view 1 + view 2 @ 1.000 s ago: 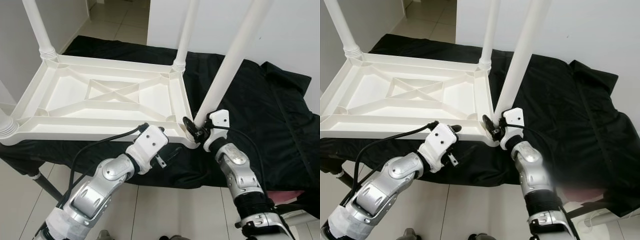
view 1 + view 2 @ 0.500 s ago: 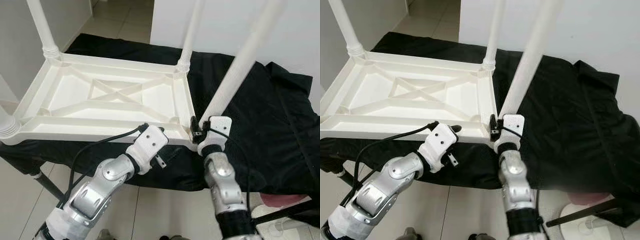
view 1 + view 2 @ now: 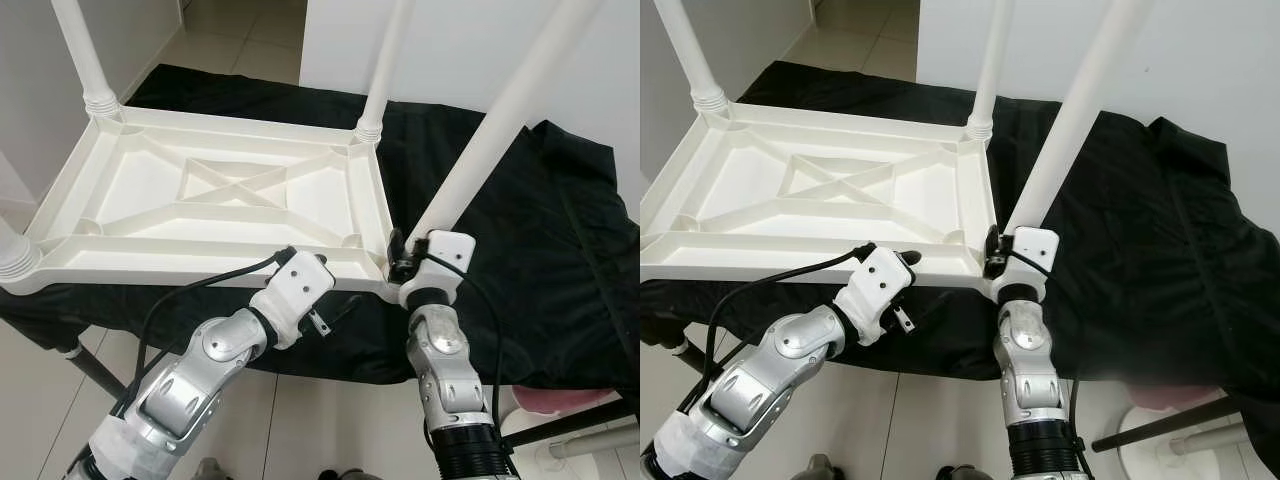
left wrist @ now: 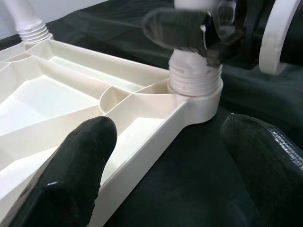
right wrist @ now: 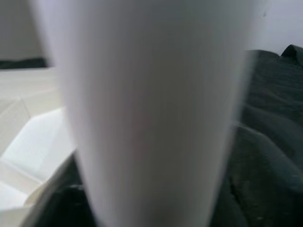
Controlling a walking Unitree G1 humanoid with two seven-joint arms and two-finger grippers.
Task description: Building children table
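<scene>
Gripping tilted leg [image 3: 497, 125], right claw [image 3: 404, 262], apparently clamped

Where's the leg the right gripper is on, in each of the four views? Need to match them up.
Left eye view: white leg slants from the near right corner of the upturned tabletop to the upper right, right gripper at its base.
Right eye view: same slant, right of centre.
Left wrist view: just its threaded base in the corner socket, top centre.
Right wrist view: blurred white column, centre.
Shared landmark: black cloth.
</scene>
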